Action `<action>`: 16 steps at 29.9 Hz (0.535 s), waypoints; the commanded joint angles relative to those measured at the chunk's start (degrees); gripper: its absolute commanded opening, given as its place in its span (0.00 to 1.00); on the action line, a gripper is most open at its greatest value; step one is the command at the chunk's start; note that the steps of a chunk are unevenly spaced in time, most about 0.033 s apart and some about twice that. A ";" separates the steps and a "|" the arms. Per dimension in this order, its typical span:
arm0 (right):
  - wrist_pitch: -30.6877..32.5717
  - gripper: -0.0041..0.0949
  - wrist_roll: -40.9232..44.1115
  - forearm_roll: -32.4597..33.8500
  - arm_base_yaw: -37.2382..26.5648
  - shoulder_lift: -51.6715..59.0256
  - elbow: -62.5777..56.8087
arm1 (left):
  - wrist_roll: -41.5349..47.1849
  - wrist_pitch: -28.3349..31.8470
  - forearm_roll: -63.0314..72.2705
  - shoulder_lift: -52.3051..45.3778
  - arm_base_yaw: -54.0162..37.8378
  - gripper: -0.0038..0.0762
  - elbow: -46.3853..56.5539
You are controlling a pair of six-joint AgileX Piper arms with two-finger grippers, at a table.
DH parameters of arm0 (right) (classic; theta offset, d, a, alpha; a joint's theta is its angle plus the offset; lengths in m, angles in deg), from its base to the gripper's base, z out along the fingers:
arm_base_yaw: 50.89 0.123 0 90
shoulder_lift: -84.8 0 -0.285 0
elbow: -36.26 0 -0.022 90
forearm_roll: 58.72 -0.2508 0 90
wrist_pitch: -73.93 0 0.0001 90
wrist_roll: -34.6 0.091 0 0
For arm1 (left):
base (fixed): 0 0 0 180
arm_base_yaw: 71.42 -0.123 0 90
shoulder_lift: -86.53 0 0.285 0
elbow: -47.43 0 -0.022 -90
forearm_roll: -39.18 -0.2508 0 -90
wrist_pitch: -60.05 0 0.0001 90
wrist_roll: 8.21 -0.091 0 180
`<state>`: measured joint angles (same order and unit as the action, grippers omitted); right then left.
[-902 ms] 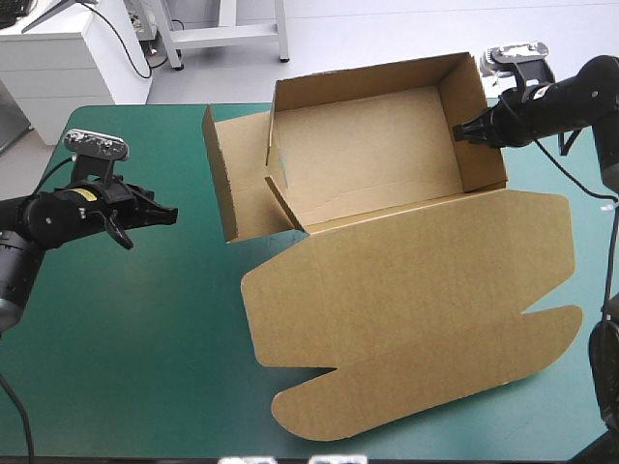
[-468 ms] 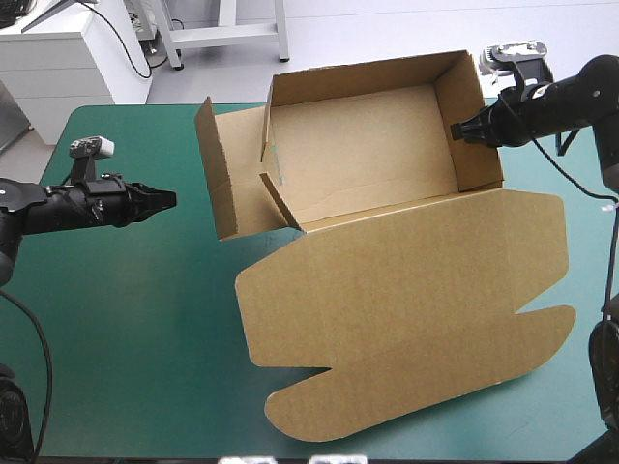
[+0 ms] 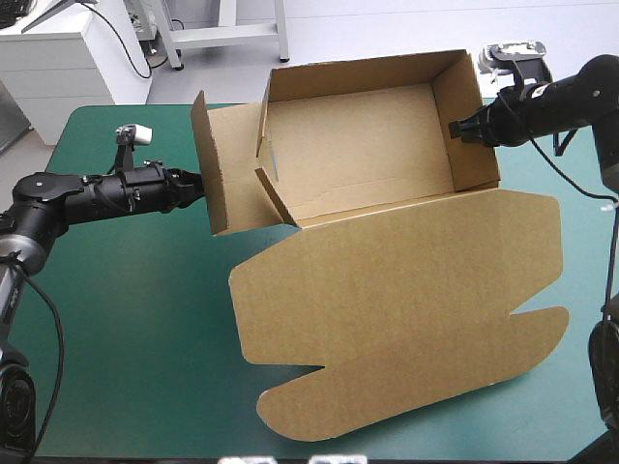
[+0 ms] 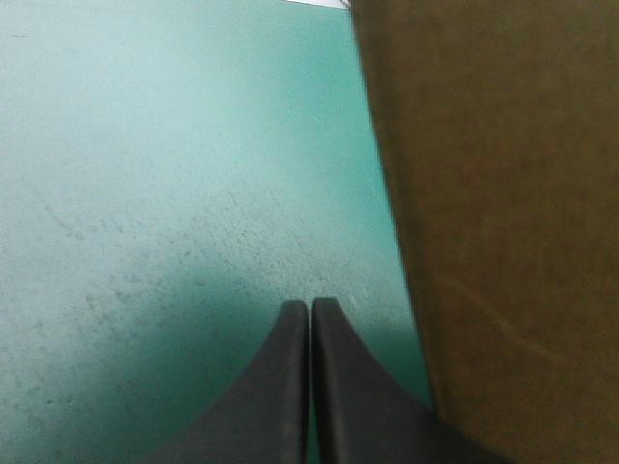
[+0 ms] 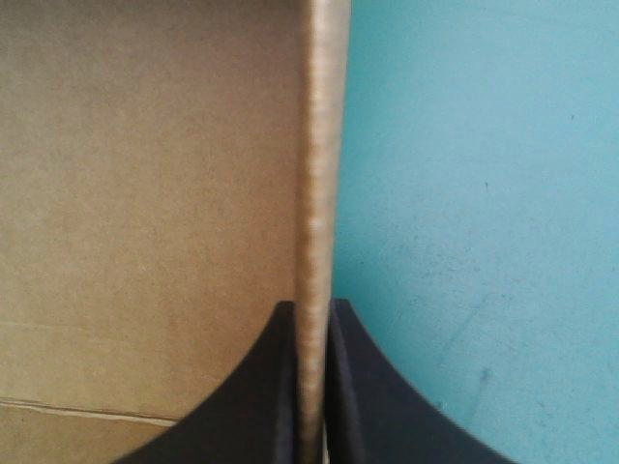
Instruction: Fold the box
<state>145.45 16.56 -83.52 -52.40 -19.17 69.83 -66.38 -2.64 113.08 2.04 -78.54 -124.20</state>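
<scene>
So, quick rundown. From above it was hard to tell whether the left end effector [image 3: 196, 184] actually touched the box [image 3: 387, 290]. Its tips sat right at the outside of the loose left flap, and its wrist view only showed brown board just beside the fingers, cut off at the frame. Those fingers were pressed together with nothing between them. The right end effector [image 3: 455, 129] was pinching the tray's right wall. In its own view the board edge ran straight up between the fingers and more of the box filled the left side of the frame. Count: one box, two end effectors. The box sat on the counter [image 3: 126, 319], centre to right, open side up. The tray was toward the far edge and the lid lay flat toward the near edge, with two rounded flaps. Long axis ran roughly left-right, a bit skewed.
</scene>
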 commanded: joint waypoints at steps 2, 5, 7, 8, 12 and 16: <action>-1.56 0.02 1.32 -1.09 -0.25 3.02 1.99 | -0.52 -2.29 8.27 -1.83 1.03 0.04 -1.57; -2.35 0.02 2.35 -0.16 -0.25 3.02 1.88 | -2.27 -7.09 12.20 -1.83 1.03 0.04 -1.57; -2.95 0.02 2.62 0.04 0.38 3.02 1.63 | -4.35 -10.45 14.55 -1.83 1.03 0.04 -1.57; -3.25 0.02 2.62 0.43 0.84 3.02 1.38 | -4.83 -11.48 15.37 -1.83 1.03 0.04 -1.57; -5.04 0.02 3.50 1.78 3.13 2.79 1.38 | -4.84 -11.62 15.12 -1.83 1.03 0.04 -1.57; -8.32 0.02 4.47 1.77 4.84 2.79 1.38 | -4.84 -11.62 13.45 -1.83 1.03 0.06 -1.57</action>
<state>142.49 19.63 -79.43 -48.52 -19.17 69.68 -70.85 -8.32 122.66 2.09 -77.79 -124.20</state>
